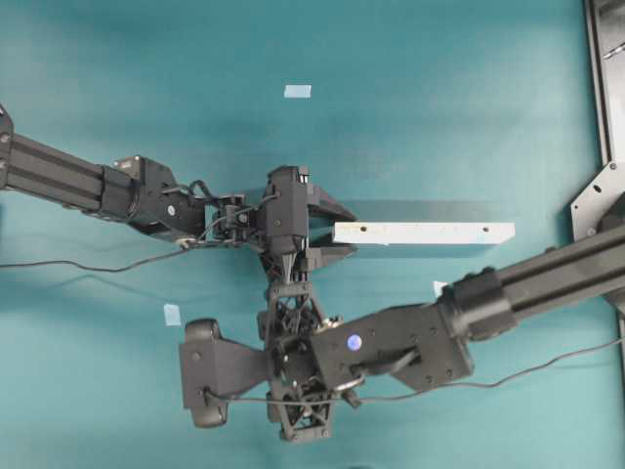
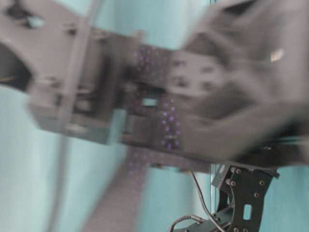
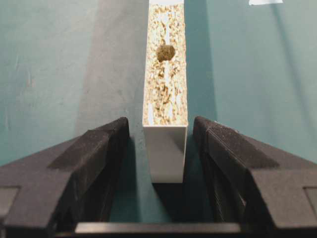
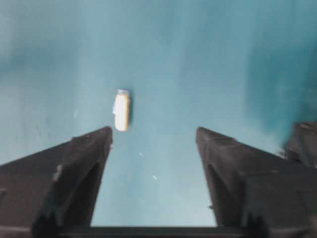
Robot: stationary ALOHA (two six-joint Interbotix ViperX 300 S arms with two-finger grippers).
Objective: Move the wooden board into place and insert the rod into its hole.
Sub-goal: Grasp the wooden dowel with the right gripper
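Observation:
The wooden board (image 1: 420,233) stands on its long edge on the teal table, its raw chipboard top showing the hole (image 3: 165,52). My left gripper (image 3: 161,121) is open around the board's near end (image 3: 166,151), with a gap on each side. In the overhead view that gripper (image 1: 337,233) sits at the board's left end. The rod (image 4: 121,110), a short cream peg, lies on the table just beyond my right gripper's left fingertip (image 4: 101,139). My right gripper (image 4: 153,133) is open with only bare table between its fingers. In the overhead view the right arm hides the rod.
Small pale-blue tape squares lie at the back (image 1: 297,91), at the left (image 1: 172,314) and beside the right forearm (image 1: 439,287). A metal frame (image 1: 601,98) runs down the right edge. The two arms cross close together mid-table. The table-level view is filled by a blurred arm.

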